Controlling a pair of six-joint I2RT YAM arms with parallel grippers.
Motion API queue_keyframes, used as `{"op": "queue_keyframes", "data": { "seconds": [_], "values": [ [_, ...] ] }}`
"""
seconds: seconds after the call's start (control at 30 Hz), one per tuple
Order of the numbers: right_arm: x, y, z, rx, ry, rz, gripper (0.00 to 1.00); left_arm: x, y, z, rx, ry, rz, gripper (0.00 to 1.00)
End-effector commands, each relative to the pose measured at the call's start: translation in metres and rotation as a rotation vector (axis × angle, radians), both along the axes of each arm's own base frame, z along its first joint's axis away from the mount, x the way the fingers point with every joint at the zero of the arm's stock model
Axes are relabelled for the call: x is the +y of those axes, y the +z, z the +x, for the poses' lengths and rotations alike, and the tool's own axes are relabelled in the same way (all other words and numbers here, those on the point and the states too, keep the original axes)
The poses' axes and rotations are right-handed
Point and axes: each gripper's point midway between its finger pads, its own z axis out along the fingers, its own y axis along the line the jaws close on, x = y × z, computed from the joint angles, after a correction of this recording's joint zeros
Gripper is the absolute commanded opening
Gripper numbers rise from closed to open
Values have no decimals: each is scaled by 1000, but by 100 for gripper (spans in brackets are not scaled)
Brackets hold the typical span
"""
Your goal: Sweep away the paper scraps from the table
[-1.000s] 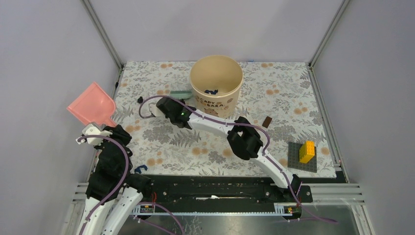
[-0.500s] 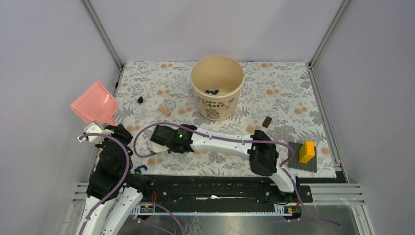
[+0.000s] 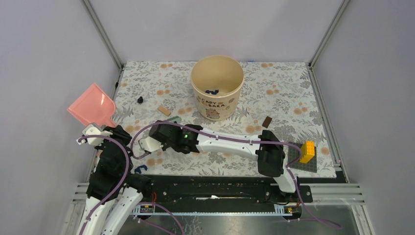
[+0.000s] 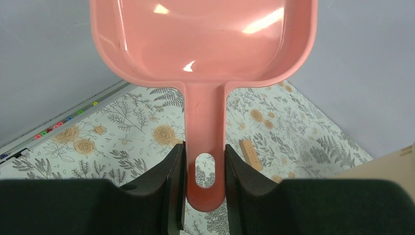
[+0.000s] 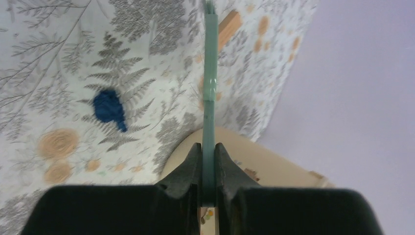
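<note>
The right gripper [image 3: 147, 144], pinched on a thin green tool [image 5: 210, 73], has been drawn back from the bucket [image 3: 217, 93] to lower left of centre. A blue paper scrap [image 3: 140, 100] is left on the table [image 3: 274, 88] at lower left, so sweeping is judged unfinished; the pink dustpan [image 4: 200, 44] is clamped by the left gripper [image 4: 204, 157]

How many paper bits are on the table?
2: a dark scrap left of the bucket, a blue one beside the left arm. The right arm may hide more.
</note>
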Motion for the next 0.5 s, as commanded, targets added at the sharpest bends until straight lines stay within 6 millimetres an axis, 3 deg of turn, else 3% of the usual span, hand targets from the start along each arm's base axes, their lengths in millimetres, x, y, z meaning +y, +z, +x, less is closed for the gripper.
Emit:
{"op": "queue_keyframes", "data": {
  "seconds": [0.0,0.33,0.47],
  "values": [
    [39,56,15,-216,146,215,0,8,15,-8,-93,51,-59,0],
    [98,51,63,-508,232,404,0,12,16,-12,-105,74,-67,0],
    [113,42,85,-529,224,430,0,6,15,-7,-98,40,-66,0]
  ]
}}
